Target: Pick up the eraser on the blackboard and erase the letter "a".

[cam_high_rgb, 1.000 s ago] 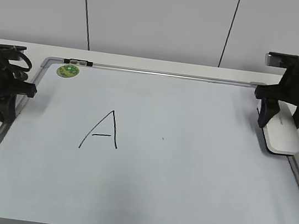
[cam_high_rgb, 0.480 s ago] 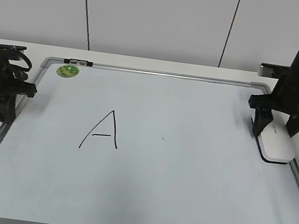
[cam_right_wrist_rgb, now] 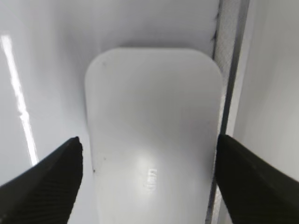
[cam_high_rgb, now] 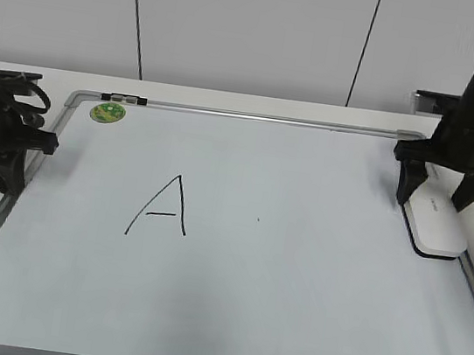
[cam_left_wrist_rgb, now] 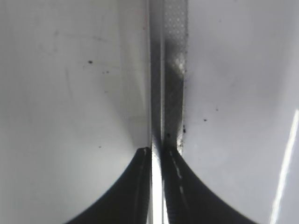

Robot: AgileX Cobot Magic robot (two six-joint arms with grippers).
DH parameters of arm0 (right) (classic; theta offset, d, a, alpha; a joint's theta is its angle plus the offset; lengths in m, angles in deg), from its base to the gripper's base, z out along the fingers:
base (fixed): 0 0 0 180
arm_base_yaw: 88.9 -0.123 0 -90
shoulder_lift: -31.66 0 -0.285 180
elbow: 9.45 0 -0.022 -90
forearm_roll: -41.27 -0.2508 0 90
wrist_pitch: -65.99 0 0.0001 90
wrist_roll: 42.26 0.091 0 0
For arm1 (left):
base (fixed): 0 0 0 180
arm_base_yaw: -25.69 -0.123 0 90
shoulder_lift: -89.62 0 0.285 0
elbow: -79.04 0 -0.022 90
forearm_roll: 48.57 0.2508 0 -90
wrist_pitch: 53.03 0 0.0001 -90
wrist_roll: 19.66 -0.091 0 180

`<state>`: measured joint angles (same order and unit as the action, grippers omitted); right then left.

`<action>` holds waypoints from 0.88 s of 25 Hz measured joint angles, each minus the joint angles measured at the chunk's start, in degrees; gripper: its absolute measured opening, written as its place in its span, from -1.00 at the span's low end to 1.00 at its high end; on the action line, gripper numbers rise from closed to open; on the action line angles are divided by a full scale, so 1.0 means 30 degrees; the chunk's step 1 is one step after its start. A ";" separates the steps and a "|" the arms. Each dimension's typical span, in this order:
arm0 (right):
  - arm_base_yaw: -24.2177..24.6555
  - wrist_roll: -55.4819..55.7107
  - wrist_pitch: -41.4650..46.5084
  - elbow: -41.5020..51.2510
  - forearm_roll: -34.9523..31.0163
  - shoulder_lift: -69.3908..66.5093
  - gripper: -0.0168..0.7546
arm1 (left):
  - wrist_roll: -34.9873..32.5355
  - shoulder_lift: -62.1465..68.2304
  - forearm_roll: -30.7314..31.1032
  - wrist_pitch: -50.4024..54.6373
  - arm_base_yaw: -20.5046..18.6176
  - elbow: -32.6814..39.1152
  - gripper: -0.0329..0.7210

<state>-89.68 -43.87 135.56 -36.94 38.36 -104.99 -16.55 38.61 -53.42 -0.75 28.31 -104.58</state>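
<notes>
Left gripper point(cam_high_rgb: 23, 161) sits pinched shut over the whiteboard point(cam_high_rgb: 287, 326) frame's left edge. Capital A point(cam_high_rgb: 164, 207) is mid-board. Over at the right edge, the eraser point(cam_high_rgb: 435, 226) lies flat, right gripper point(cam_high_rgb: 444, 196) spread wide straddling it, not clamped.

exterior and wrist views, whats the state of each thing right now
eraser: flat on the board by its right frame, not gripped
right gripper: open, jaws either side of the eraser
left gripper: shut, over the board's left frame
board: flat on the table, capital "A" unerased, no small "a" to be seen
magnet: stuck at the top left corner
</notes>
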 joint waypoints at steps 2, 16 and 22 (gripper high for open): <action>0.0000 0.0013 0.0000 -0.0678 0.0000 0.0000 0.76 | 0.0000 0.0000 -0.0081 0.0000 0.0000 0.0000 -0.73; 0.0000 0.0535 0.0071 -0.1295 0.0071 0.1441 0.76 | 0.0030 -0.2105 0.0767 -0.0059 -0.0076 0.0281 0.72; 0.0000 0.0671 0.0099 -0.1144 0.0033 0.2599 0.62 | 0.0030 -0.3993 0.0925 0.1431 -0.0076 0.0281 0.62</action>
<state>-89.68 -41.85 135.86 -40.37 38.46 -97.19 -16.46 26.63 -50.65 3.54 28.08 -103.73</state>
